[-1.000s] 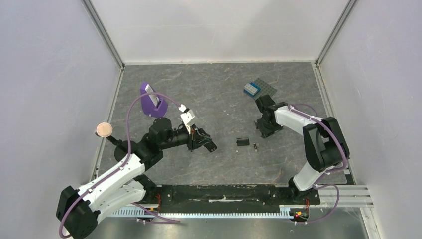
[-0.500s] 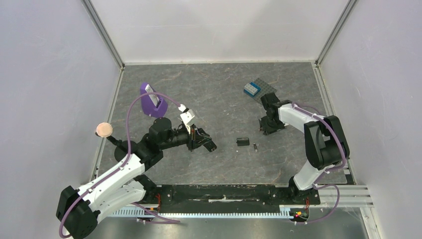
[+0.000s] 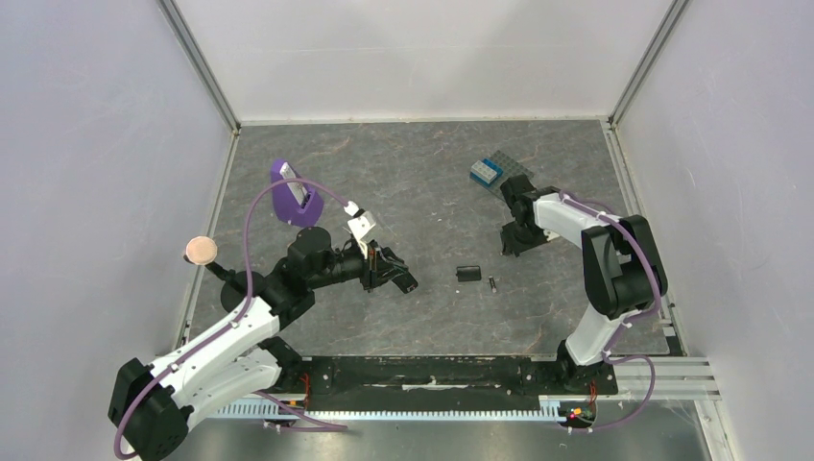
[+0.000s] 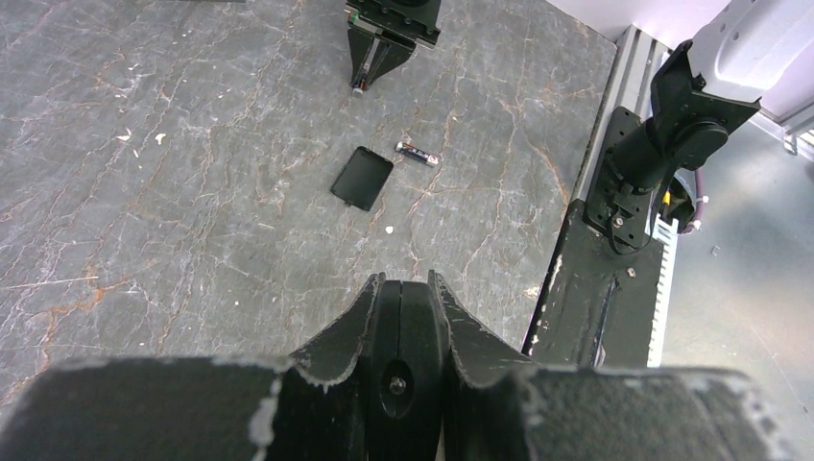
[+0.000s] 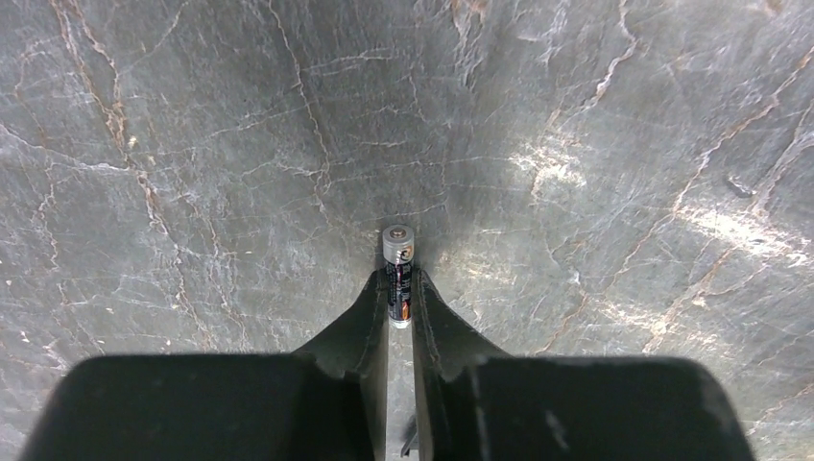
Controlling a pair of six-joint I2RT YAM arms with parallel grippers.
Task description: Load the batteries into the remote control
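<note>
Grey, marble-veined counter [image 3: 422,173], crossed with pale cracks and small chips, forms the floor of a booth. Smooth pale walls rise on three sides with metal posts in the far corners, and a black rail runs along the near edge.

The right pincer [image 5: 399,288] is pressed together on the held battery [image 5: 397,252], a thin dark cylinder. Its silvery cap sticks out past the fingertips toward the stone; I cannot tell whether the cap touches it. The loose battery [image 4: 418,154] lies flat on the counter just beside a small flat black lid [image 4: 363,178] with rounded corners, not touching it.

The left pincer [image 4: 405,280] pinches the remote [image 4: 408,336], matte black plastic seen end-on between scuffed fingers, left of the lid and well apart from it.

At far right a dark studded plate [image 3: 514,171] carries a blue brick [image 3: 486,173], close to the right arm's wrist. A purple holder [image 3: 291,197] stands at far left, and a round tan disc [image 3: 201,250] shows at the left edge.

Open stone lies between the left pincer and the lid, and across the far middle between holder and plate. A short bare strip separates the right pincer from the loose battery.
</note>
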